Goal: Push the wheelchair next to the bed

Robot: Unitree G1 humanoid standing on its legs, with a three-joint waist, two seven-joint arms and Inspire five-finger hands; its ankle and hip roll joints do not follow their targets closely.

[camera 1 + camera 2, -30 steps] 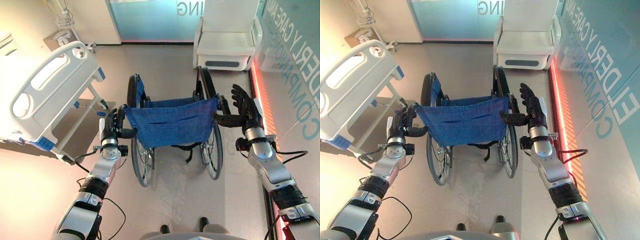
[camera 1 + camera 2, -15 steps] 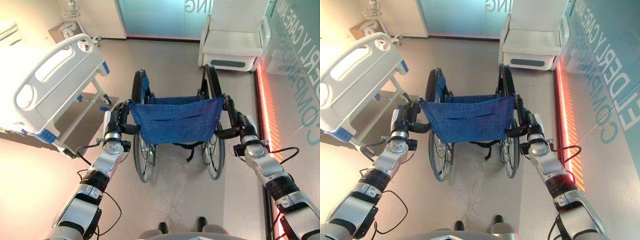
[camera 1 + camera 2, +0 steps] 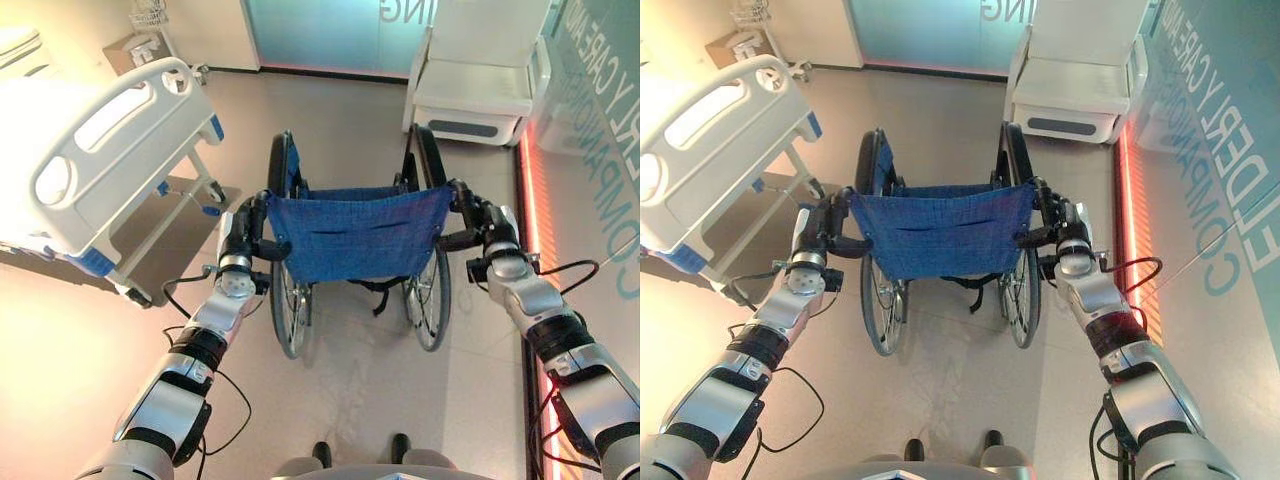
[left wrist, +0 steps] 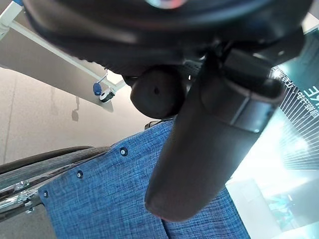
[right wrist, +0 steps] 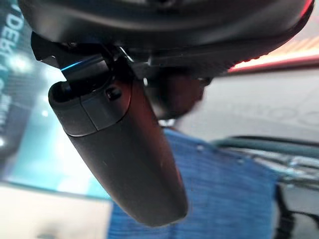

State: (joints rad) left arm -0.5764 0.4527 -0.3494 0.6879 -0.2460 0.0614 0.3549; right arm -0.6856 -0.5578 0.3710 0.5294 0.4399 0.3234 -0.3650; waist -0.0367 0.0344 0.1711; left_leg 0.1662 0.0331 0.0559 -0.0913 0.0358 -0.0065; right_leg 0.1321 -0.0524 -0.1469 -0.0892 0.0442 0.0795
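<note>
The bed lay at upper left, the wheelchair at centre. The left hand and right hand each clenched a push handle. An uneven push could have swung a wheel into the bed's frame.

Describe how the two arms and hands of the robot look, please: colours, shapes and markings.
Both arms are silver-grey, built of rounded shell segments with black ribbed bands at the joints. The left hand and the right hand are dark, almost black, each joined to its arm by a shiny metal wrist collar. In the wrist views, each thumb appears as a smooth dark rounded cylinder.
</note>
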